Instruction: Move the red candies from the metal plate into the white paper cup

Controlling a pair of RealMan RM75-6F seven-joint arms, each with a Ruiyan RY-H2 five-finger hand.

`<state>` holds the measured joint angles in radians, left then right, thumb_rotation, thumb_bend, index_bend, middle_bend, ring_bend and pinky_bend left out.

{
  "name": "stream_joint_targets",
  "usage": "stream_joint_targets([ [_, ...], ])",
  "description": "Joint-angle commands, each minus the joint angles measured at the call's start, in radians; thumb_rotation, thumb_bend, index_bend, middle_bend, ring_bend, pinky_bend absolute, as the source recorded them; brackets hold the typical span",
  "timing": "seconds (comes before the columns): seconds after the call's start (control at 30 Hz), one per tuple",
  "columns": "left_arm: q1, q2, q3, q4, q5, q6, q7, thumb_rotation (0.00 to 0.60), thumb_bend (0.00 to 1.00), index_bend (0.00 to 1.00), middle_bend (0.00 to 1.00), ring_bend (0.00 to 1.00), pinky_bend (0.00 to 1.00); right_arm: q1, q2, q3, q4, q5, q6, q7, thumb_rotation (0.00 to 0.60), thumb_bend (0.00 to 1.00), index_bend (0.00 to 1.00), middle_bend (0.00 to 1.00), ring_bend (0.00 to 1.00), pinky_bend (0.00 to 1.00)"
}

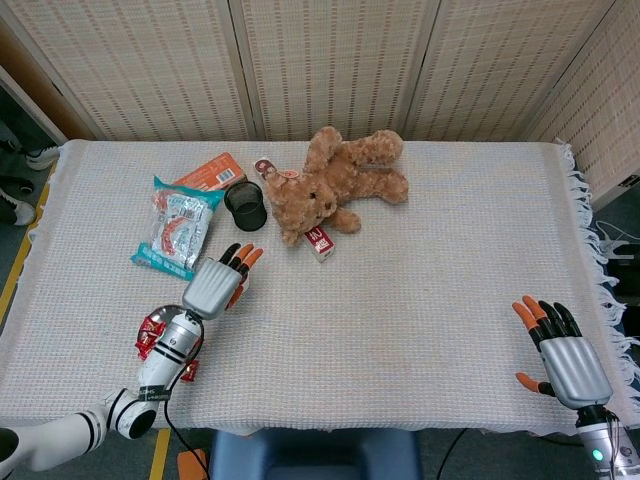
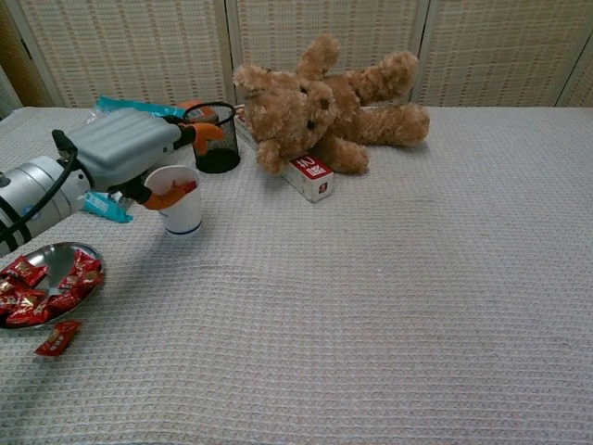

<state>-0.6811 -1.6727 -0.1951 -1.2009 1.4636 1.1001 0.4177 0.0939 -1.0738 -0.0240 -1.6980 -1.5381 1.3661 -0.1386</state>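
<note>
Grey-shelled left robot hand (image 2: pixel 125 153) with black, orange-tipped fingers, silver black-banded forearm, matching right robot hand (image 1: pixel 560 350)

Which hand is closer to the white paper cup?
The left hand: it hangs right above the white paper cup, fingers spread over its rim. The right hand hovers far away near the table's opposite corner.
</note>
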Motion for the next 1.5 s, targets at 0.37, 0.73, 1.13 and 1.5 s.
stream_joint_targets([
  [0.37,0.155,0.194,0.161,-0.294,0.110,0.189,0.038,0.600,0.39,0.10,0.13,0.15,0.93,-0.002,0.006,-0.023,-0.008,-0.054,0.011,0.012,0.600,0.05,0.00,0.00,0.00,0.00],
  [0.73,0.369,0.179,0.406,-0.188,0.284,0.350,-0.022,0.600,0.39,0.21,0.24,0.26,0.93,-0.001,0.011,-0.048,-0.012,-0.103,0.011,0.021,0.600,0.05,0.00,0.00,0.00,0.00],
  [1.13,0.429,0.066,0.398,0.022,0.308,0.336,0.085,0.600,0.39,0.24,0.28,0.33,0.92,-0.009,0.019,-0.063,-0.011,-0.137,0.031,0.035,0.600,0.05,0.00,0.00,0.00,0.00],
  [1.5,0.424,0.017,0.360,0.125,0.293,0.301,0.042,0.600,0.39,0.32,0.38,0.37,0.92,-0.009,0.016,-0.061,-0.011,-0.133,0.028,0.027,0.600,0.05,0.00,0.00,0.00,0.00],
])
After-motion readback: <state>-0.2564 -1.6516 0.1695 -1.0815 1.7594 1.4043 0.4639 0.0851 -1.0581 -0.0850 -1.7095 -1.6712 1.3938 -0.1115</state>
